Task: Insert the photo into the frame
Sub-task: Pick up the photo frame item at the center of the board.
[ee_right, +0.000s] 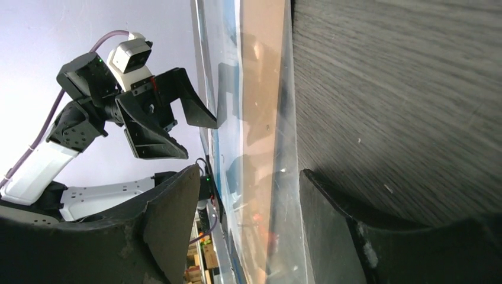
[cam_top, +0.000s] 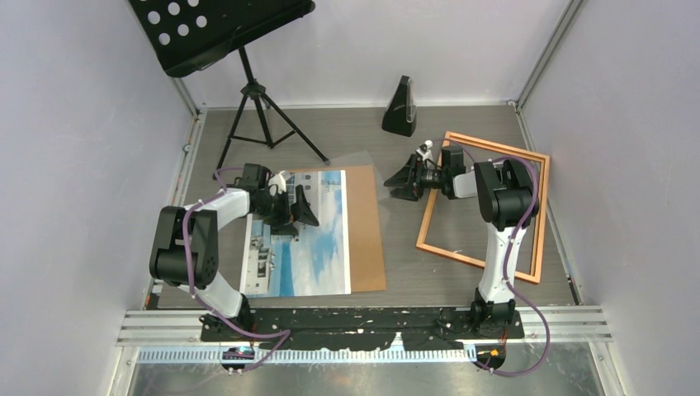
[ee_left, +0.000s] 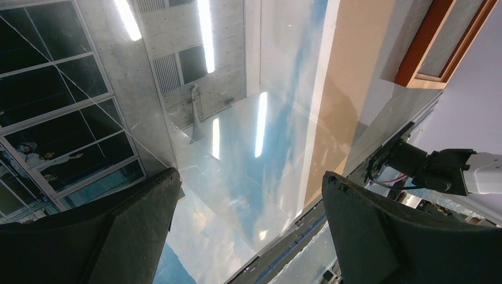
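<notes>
Left claw (cam_top: pixel 293 210) spread wide over the photo's (cam_top: pixel 318 252) upper left part. Right claw (cam_top: pixel 404 183) also wide, just left of frame (cam_top: pixel 454 256).

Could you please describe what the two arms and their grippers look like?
Both the left arm and the right arm have white links between bulky black joint housings. Each has a purple cable looping along it from the base. The left gripper and right gripper carry broad, matte black, wedge-shaped fingers.
</notes>
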You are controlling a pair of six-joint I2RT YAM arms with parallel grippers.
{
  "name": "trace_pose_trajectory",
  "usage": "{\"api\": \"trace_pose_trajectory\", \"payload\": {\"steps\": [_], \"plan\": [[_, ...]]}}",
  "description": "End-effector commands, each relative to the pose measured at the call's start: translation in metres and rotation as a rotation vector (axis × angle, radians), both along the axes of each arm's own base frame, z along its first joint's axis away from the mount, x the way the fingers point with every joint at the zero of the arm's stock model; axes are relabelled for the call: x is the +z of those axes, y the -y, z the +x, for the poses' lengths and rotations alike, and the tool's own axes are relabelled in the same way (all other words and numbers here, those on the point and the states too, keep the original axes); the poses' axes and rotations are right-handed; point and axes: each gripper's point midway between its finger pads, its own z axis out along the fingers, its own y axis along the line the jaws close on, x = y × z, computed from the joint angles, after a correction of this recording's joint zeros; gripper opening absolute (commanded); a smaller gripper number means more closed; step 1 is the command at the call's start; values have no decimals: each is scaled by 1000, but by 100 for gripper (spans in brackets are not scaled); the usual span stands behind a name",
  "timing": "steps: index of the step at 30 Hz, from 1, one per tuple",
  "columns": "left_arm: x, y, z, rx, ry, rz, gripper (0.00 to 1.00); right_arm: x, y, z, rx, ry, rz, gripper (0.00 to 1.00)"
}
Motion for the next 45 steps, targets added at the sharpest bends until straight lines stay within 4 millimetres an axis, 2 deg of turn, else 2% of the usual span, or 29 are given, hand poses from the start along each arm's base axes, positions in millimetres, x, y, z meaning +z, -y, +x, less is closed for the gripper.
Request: {"api": "trace_pose_trajectory", "payload": {"steps": [1,9,22,31,37,42,45], "plan": [[-41,-9,-22,-44,-69,113,99,14,-5,6,-21,35,25,68],[-41,-9,-22,-46,-69,112,99,21,-8,3,7,42,59,65],[-40,-7,-21,-52,-65,107,99,20,-32,-23,216,115,4,62],[-32,-7,-17,-52,-32,106,99,17,-51,-38,313,114,-30,54],[-30,-8,-16,-53,-23,107,99,20,-55,-43,337,102,-31,44],[-24,-9,-12,-59,5,118,99,37,-56,-39,337,138,-25,25],[-19,-11,-10,-55,32,128,99,45,-57,-36,332,154,-30,17]]}}
